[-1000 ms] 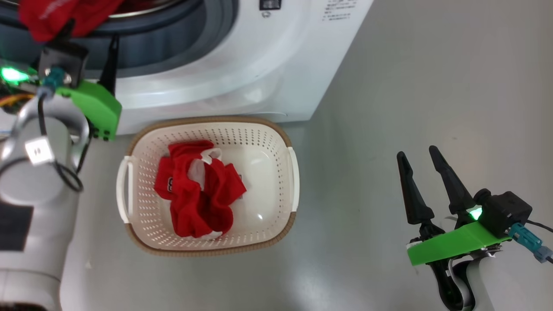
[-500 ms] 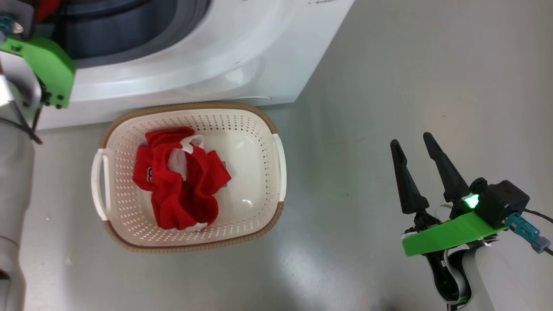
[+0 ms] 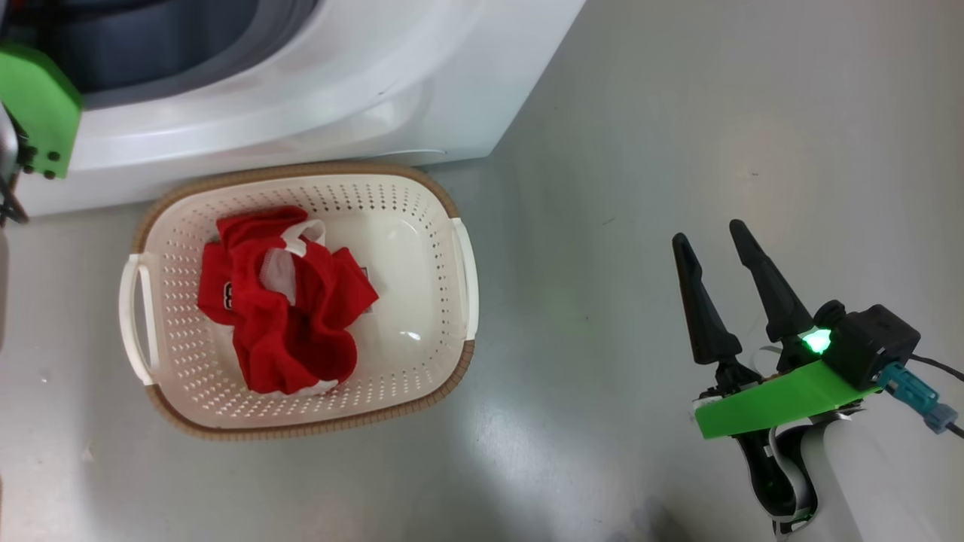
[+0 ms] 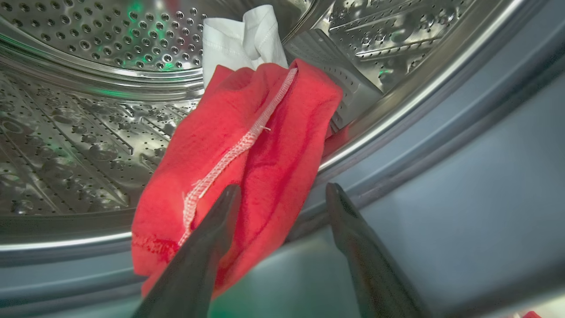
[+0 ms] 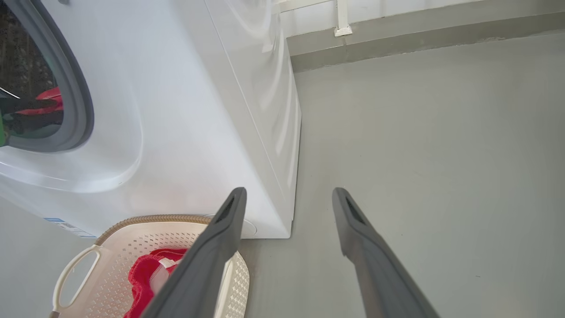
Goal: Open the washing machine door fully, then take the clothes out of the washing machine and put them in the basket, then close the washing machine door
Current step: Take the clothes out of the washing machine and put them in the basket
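Clothes [image 4: 247, 145] at drum [image 4: 88, 132] lip, partly inside spread left gripper [image 4: 283, 190], ungripped | right gripper [image 3: 708, 230] spread, well right of basket [image 3: 301, 169]

A smooth pale grey floor [image 3: 678, 113] is seen, marked by soft patches of reflected light. At the far side a white wall [image 5: 419, 5] is edged by a grey skirting band [image 5: 419, 35].

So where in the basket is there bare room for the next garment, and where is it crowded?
The basket is bare on its right half, between the red garment and the right handle. Its left and centre are crowded by that garment. The grey floor right of the basket is also free.
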